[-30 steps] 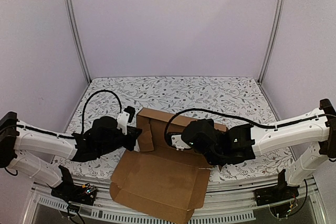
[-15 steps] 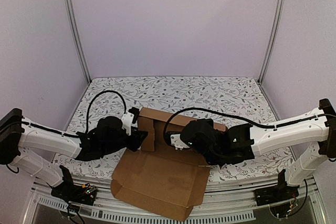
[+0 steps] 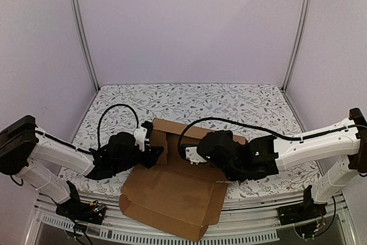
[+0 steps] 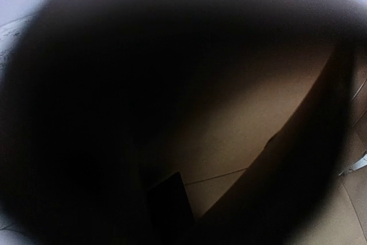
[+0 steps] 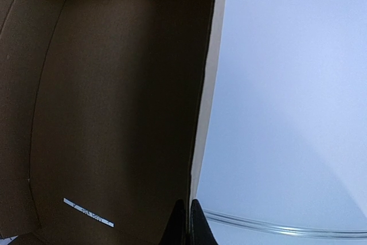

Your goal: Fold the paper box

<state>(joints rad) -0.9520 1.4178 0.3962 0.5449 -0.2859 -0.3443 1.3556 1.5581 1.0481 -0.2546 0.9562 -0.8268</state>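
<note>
- The paper box (image 3: 172, 193) lies at the near middle of the table (image 3: 229, 104), between the two arms. Its near flap hangs over the table's near edge.
- Its back wall stands upright at the far side, and a second upright panel rises left of centre.
- The left gripper (image 3: 152, 153) sits at the box's left side, against that panel.
- The right gripper (image 3: 191, 154) sits over the box's floor, right of the panel and before the back wall.
- In the right wrist view, a cardboard wall lies left of the fingertips (image 5: 198, 230), its edge running down to meet them.
</note>
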